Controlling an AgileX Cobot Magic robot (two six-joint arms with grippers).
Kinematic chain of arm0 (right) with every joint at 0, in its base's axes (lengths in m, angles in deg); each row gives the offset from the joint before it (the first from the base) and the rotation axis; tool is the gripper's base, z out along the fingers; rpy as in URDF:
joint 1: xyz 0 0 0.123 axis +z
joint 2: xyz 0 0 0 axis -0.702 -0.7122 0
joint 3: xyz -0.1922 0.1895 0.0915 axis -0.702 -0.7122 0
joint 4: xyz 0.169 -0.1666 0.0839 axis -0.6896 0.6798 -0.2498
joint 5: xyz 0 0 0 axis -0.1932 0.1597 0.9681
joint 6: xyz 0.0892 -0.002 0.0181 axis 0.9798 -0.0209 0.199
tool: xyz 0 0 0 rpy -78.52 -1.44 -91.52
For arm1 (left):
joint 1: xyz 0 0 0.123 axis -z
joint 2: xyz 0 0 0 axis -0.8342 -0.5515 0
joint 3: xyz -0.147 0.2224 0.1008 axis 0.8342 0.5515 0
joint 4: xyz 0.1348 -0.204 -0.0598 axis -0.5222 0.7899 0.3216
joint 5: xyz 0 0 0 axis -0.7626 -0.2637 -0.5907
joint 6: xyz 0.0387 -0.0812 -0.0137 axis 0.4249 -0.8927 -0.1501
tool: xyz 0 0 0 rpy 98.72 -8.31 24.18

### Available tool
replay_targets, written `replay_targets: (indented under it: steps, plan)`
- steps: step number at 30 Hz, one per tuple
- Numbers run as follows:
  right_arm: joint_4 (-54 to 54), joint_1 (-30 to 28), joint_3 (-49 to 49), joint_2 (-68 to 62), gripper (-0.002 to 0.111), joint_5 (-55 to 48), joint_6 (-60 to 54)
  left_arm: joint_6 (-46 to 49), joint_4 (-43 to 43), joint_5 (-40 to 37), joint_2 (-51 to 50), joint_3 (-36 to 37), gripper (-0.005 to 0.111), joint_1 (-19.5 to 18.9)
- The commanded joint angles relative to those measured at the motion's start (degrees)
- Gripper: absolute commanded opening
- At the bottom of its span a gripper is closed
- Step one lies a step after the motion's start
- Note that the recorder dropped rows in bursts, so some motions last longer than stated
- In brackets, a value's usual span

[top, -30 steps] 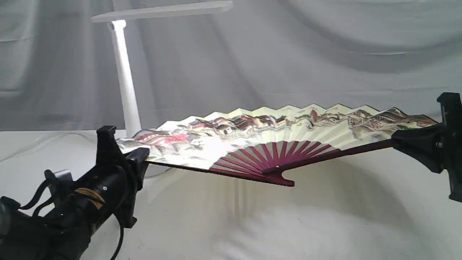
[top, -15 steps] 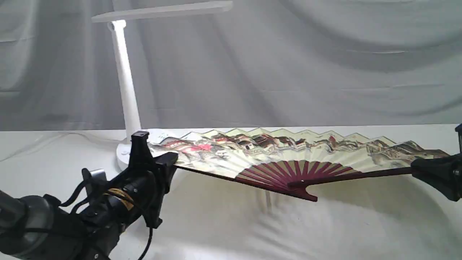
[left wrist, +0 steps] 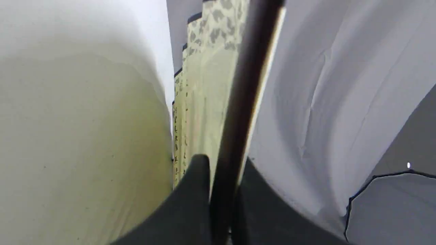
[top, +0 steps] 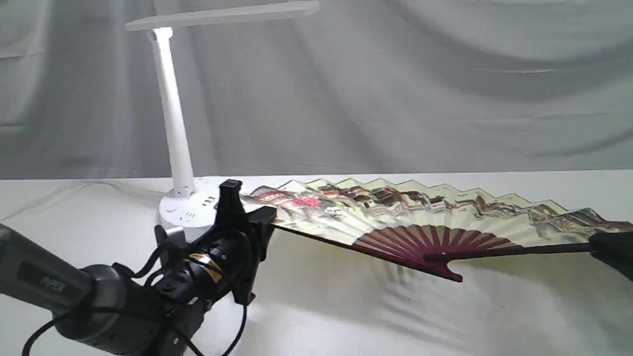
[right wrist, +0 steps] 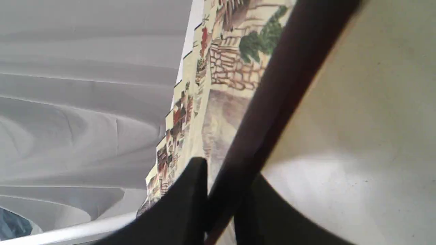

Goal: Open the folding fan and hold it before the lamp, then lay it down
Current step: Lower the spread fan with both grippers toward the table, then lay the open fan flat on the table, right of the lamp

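Observation:
The folding fan point(top: 420, 212) is spread fully open and lies nearly flat just above the white cloth, painted side up, maroon ribs meeting at its pivot point(top: 447, 272). My left gripper point(top: 257, 217) is shut on the fan's left outer rib point(left wrist: 238, 112), close to the lamp's round base point(top: 185, 215). At the exterior view's right edge, my right gripper point(top: 601, 244) is shut on the right outer rib point(right wrist: 272, 112). The white lamp point(top: 170, 109) stands at the back left, its flat bar head point(top: 222, 15) high above the fan's left end.
A white cloth covers the table point(top: 346, 316) and a grey draped backdrop point(top: 420, 89) hangs behind it. The left arm's dark body and cables point(top: 123, 296) fill the lower left of the exterior view.
Both grippers have carried the open fan down and to the right, from mid-height to just above the cloth. The lamp's base, hidden before, now shows beside the left gripper.

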Motion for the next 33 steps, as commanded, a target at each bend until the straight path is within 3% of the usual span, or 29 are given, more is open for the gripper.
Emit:
replay_targets:
  steps: [1, 12, 18, 26, 33]
  plan:
    - [1.6, -1.0, -0.2, -0.6, 0.000, 6.5, -5.3, -2.4, 2.3, 3.8, -1.0, -2.6, 0.000, -0.1]
    - [1.6, -0.7, 0.1, -4.8, 0.000, 7.0, -5.9, -2.2, 1.1, 3.7, -4.1, -4.8, 0.001, -0.1]
    - [1.6, -0.7, 0.1, -4.8, 0.001, 6.3, -7.8, -2.2, 1.1, 3.7, -4.1, -4.8, 0.010, -0.1]
    - [1.6, -0.7, 0.1, -4.8, 0.040, 6.5, -8.2, -2.2, 1.1, 4.2, -4.1, -4.8, 0.032, -0.1]
    - [1.6, -0.7, 0.1, -4.8, 0.055, 5.9, -8.2, -2.2, 0.0, 4.7, -4.1, -4.8, 0.051, -0.1]
